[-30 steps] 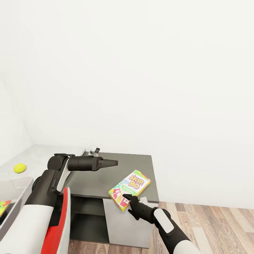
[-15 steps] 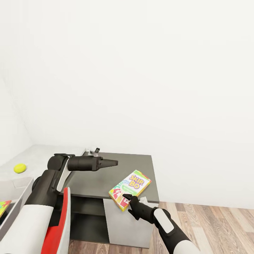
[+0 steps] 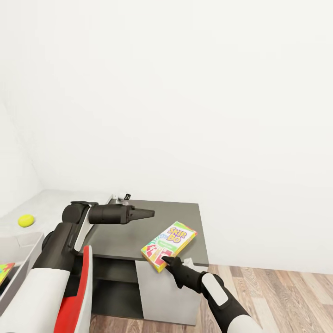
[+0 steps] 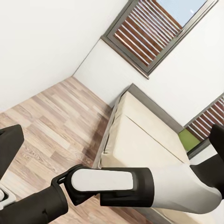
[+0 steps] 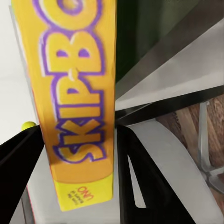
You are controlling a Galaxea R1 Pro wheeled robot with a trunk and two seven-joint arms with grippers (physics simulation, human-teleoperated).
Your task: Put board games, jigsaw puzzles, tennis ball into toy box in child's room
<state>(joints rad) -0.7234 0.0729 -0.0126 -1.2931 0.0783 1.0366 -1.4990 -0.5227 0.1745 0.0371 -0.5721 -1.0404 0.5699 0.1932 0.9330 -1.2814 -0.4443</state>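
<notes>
White walls (image 3: 185, 92) met a wood-plank floor (image 3: 286, 296). A dark-topped cabinet (image 3: 152, 222) stood under the pincers. Beyond the left pincer lay a beige bed (image 4: 140, 140) below slatted, dark-framed windows (image 4: 154, 32).

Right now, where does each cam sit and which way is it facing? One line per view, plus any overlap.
Head view: on the head, looking forward and down at the dark cabinet top against a white wall; both arms show, left gripper above the cabinet, right gripper at the Skip-Bo game box.
Left wrist view: looks across the wood floor to the bed and windows; the right arm crosses it.
Right wrist view: looks along both fingers, which flank the Skip-Bo box edge.
Shared: head and right wrist views show the box and tennis ball.
</notes>
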